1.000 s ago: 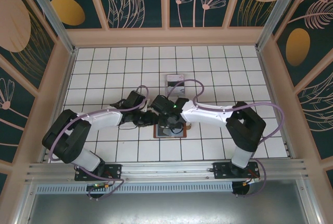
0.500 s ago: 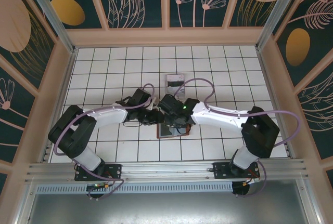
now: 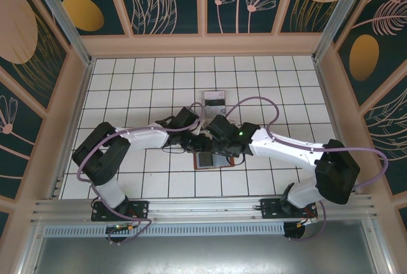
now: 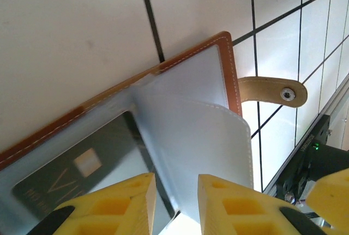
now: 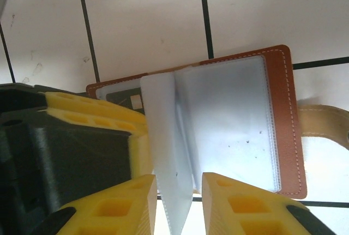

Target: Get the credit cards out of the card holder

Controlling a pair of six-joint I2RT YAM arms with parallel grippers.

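**Small brown leather book-style card holder point(image 3: 213, 159) lying open**

The card holder is resting on the white tiled tabletop point(image 3: 127, 83), with its tan strap tab point(image 4: 272, 90) sticking out from one edge. One pale grey-blue pocket leaf point(image 5: 163, 126) is standing up from its spine. The left tool point(image 4: 176, 191) is straddling that leaf with its fingers narrowly apart; whether it is pinching, I cannot tell. The right tool point(image 5: 179, 191) is sitting slightly parted around the same leaf. A thin dark plastic credit card point(image 4: 54, 186) is lying tucked inside a pocket of the holder.

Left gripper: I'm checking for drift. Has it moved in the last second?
Yes. The left gripper has shifted right, closer to the clear stand at the table's middle.
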